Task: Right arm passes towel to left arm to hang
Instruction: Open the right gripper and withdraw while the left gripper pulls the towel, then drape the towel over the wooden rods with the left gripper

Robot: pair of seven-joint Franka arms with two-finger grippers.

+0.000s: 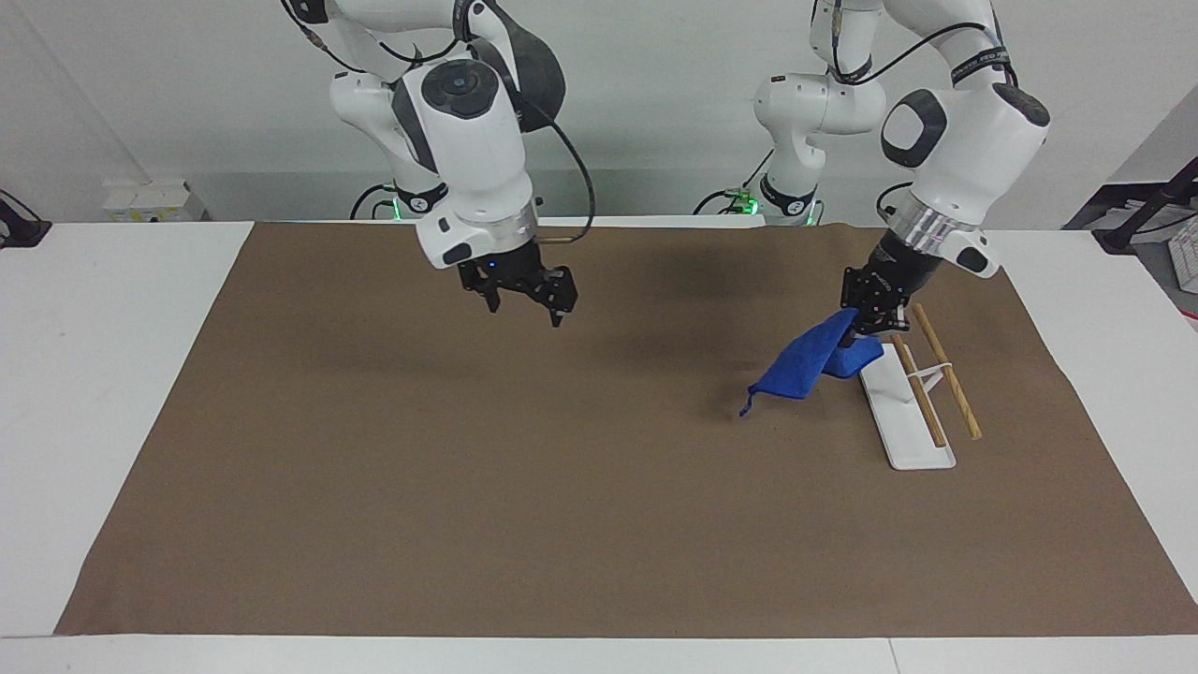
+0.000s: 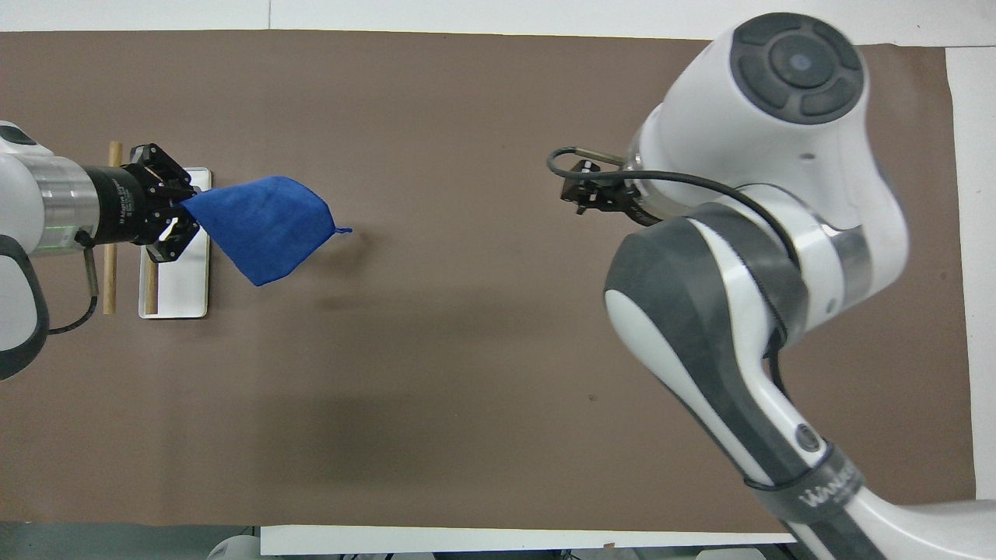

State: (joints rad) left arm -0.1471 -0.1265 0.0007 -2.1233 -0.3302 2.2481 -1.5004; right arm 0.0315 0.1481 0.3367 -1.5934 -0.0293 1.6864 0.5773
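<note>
- Left gripper point(image 1: 877, 309) point(image 2: 167, 204): slim black two-finger unit, pinched shut on one corner of the towel point(image 1: 803, 367) point(image 2: 261, 225), up in the air over the rack.
- Towel: bright royal-blue soft cloth, hangs as a loose folded triangle from the clamped corner; short loop tag point(image 1: 744, 409) dangles at its free tip. Lower fold sits at the rack base's edge; contact can't be told.
- Rack point(image 1: 920, 386) point(image 2: 159, 264): flat white rectangular base plate carrying two thin round wooden rods side by side, on a white bracket. Sits on the mat toward the left arm's end of the desk.
- Right gripper point(image 1: 519, 292) point(image 2: 585, 191): broad black unit, small blue light, fingers spread, holding nothing. Hangs over the mat near its middle, well apart from the towel.
- Mat point(image 1: 524, 487) point(image 2: 436, 334): large matte brown sheet, covers most of the white desk point(image 1: 112, 309).
</note>
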